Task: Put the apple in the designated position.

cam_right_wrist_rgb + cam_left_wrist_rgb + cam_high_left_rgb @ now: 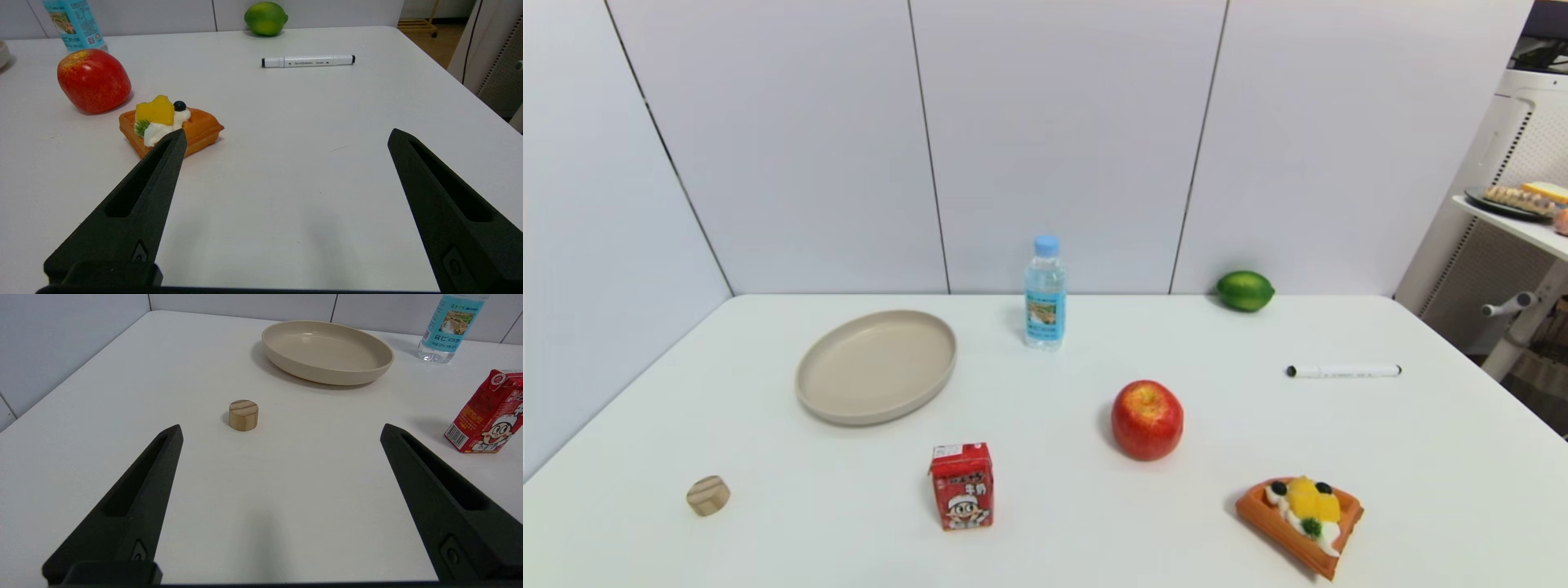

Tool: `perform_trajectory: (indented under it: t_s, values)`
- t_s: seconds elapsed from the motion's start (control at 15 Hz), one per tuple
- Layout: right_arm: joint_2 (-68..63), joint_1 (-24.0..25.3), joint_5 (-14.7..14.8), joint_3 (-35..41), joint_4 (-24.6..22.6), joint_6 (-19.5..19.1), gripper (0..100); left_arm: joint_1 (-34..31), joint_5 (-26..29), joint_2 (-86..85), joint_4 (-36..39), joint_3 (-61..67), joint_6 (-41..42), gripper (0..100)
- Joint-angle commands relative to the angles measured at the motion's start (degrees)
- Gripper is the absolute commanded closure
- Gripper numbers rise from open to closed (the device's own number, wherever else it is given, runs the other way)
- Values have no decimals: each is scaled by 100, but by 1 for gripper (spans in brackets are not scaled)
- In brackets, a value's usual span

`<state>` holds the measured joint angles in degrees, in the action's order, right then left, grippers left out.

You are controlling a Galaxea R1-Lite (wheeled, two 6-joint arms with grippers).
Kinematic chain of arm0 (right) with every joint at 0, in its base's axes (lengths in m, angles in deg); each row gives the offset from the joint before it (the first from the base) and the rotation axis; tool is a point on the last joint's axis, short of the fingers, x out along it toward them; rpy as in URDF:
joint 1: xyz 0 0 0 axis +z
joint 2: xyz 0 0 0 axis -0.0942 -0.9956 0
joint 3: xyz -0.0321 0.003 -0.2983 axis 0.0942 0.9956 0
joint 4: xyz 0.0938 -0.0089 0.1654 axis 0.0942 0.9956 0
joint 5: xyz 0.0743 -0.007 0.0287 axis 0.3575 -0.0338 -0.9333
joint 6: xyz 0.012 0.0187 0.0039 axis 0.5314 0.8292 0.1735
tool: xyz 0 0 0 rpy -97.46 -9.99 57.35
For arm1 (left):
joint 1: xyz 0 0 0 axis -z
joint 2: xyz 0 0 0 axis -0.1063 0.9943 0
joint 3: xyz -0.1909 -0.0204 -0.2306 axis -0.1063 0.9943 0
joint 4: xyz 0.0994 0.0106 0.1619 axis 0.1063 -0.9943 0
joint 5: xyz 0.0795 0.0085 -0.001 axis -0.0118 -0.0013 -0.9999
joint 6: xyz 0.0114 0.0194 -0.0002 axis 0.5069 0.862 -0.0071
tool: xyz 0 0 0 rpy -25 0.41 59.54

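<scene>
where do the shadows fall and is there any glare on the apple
Head view: the apple casts a soft, short shadow toward its left, and a faint sheen shows near its top. Right wrist view: the open right claw leaves a dim shadow on the table. Left wrist view: the same under the open left claw; the wooden block has a small shadow.

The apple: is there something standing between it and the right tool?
Yes. In the right wrist view the waffle dessert lies on the table between the open right tool and the apple, close beside the apple, partly in the direct path.
</scene>
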<state>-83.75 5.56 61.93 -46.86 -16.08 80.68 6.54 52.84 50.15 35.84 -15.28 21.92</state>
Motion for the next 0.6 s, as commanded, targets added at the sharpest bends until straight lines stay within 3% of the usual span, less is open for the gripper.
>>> perform_trajectory:
  t_s: [0.07,0.4,0.6]
  values:
    - [-7,2,6,0,-2,0,0,0,-2,7,4,0,-6,0]
    - [-7,2,6,0,-2,0,0,-9,-11,350,13,-97,-85,0]
    - [-7,2,6,0,-2,0,0,396,534,2134,101,-1556,29,0]
